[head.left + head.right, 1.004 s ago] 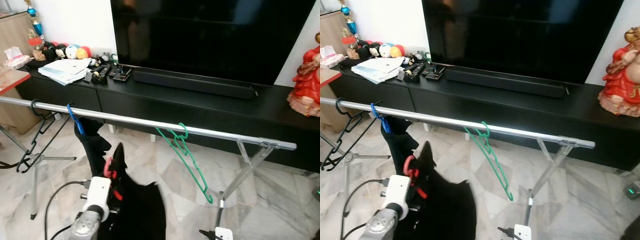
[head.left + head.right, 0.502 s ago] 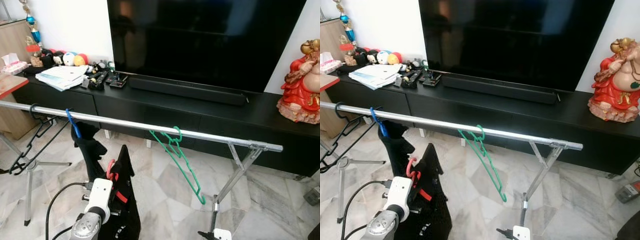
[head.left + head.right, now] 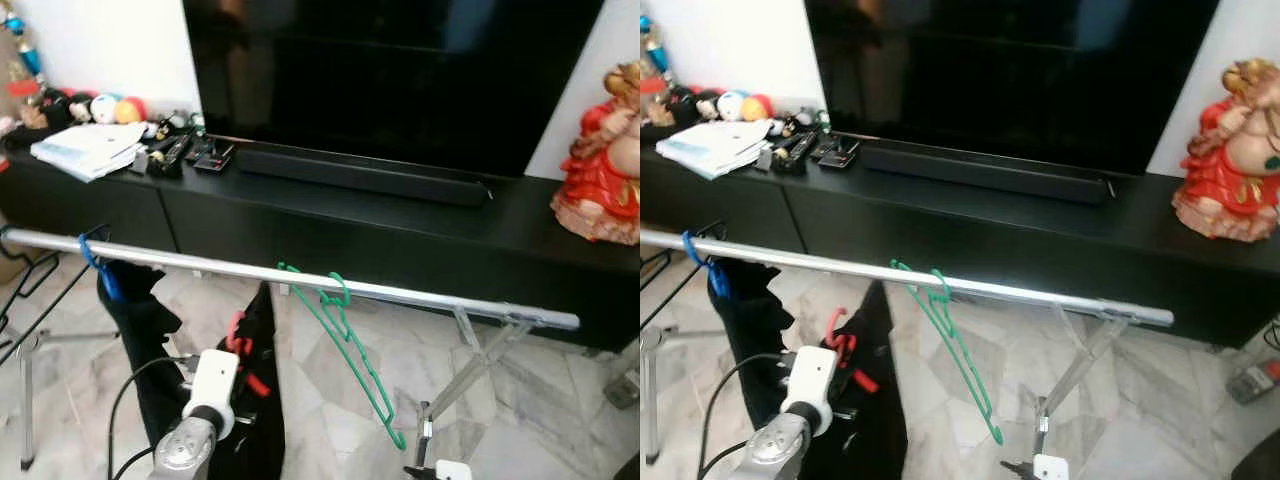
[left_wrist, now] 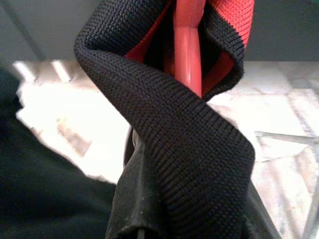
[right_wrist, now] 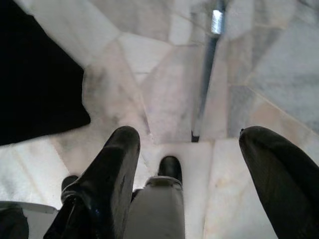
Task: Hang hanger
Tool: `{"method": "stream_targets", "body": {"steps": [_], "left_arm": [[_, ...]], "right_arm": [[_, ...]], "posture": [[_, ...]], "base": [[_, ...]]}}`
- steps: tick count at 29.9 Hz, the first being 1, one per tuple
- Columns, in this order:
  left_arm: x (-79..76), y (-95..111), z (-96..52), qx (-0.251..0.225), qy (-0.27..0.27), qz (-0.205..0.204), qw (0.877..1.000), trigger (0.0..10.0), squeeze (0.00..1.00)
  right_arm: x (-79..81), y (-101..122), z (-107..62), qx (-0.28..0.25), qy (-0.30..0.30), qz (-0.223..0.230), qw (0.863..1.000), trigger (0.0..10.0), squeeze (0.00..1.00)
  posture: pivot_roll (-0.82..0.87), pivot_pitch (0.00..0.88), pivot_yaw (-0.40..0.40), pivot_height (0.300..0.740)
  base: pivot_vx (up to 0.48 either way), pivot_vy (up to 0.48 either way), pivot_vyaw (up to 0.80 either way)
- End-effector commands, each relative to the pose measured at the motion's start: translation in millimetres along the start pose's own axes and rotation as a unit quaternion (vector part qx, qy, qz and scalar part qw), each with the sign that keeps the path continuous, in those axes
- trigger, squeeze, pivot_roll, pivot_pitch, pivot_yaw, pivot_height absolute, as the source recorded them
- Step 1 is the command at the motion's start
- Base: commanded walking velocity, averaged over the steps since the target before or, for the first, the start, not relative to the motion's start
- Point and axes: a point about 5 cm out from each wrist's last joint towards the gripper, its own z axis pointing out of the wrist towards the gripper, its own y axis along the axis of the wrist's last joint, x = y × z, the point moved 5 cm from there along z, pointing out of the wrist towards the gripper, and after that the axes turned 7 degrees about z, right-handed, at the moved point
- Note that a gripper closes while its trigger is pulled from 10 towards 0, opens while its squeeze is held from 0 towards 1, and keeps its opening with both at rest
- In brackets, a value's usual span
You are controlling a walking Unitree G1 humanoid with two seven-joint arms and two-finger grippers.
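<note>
Low on the left, under the silver rail (image 3: 300, 278): left gripper (image 3: 240, 345) up by a red hanger (image 3: 236, 332) with a black garment (image 3: 262, 400) on it. Fingers clamped on the hanger. Red hanger hook just below the rail, not on it yet.

On the rail: a green hanger (image 3: 350, 345) hanging bare near the middle, a blue hanger (image 3: 95, 270) with dark clothes at the left end.

In the air well above the floor: right gripper (image 5: 192, 169) with jaws wide apart, holding nothing.

Underfoot: pale marble floor (image 3: 330, 370). Behind the rail: long black TV cabinet (image 3: 400, 240), big dark TV (image 3: 390, 70), black soundbar (image 3: 360, 175), red statue (image 3: 600, 155) on the right, papers (image 3: 85, 150) and small toys (image 3: 95, 108) on the left.
</note>
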Motion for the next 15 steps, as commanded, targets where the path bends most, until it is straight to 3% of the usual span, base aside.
{"method": "stream_targets", "body": {"steps": [1,15], "left_arm": [[9.6,-0.3,-2.0,-0.001,0.014,0.001,1.0,10.0,0.0],[9.6,-0.3,-2.0,-0.001,0.014,0.001,1.0,10.0,0.0]], "right_arm": [[5.6,-5.4,-0.4,0.008,0.006,0.001,1.0,10.0,0.0],[5.6,-5.4,-0.4,0.008,0.006,0.001,1.0,10.0,0.0]], "posture": [[0.02,0.041,-0.002,0.74],[0.02,0.041,-0.002,0.74]], "base": [[0.0,0.0,0.0],[0.0,0.0,0.0]]}}
